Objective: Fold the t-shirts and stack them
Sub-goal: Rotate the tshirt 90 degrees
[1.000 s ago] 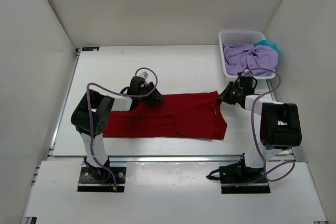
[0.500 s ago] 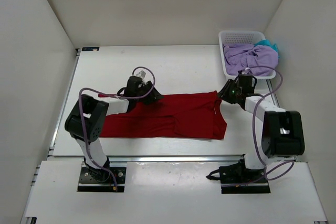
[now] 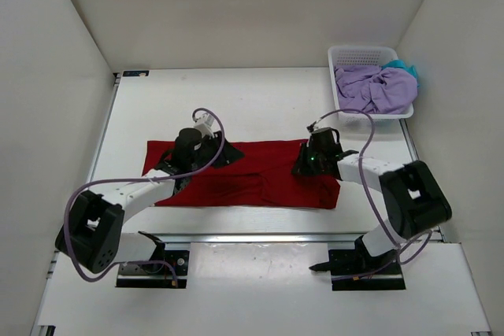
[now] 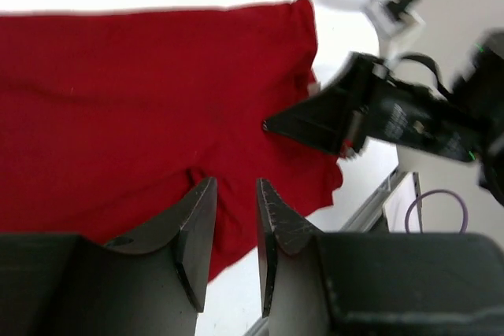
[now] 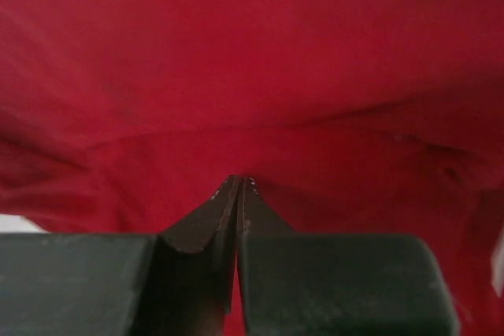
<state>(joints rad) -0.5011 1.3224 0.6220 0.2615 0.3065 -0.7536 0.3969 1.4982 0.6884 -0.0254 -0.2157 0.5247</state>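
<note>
The red t-shirt (image 3: pixel 260 182) lies spread flat across the middle of the table. It fills the right wrist view (image 5: pixel 252 53) and the far part of the left wrist view (image 4: pixel 142 76). My left gripper (image 3: pixel 224 155) hovers over the shirt's upper left part, and its jaws (image 4: pixel 235 182) stand a little apart with nothing between them. My right gripper (image 3: pixel 302 169) is on the shirt's right part. It (image 5: pixel 239 179) is shut, with its tips just over the red cloth. The lavender t-shirt (image 3: pixel 374 88) and the teal t-shirt (image 3: pixel 407 67) lie bunched in the basket.
A white mesh basket (image 3: pixel 354 53) stands at the table's far right corner. White walls close in the table on the left, back and right. The right arm's cable (image 3: pixel 364 127) loops above the shirt's right edge.
My right gripper has moved left, from beside the shirt's top right corner onto the cloth. The left arm's elbow has swung down to the left, uncovering the shirt's left end.
</note>
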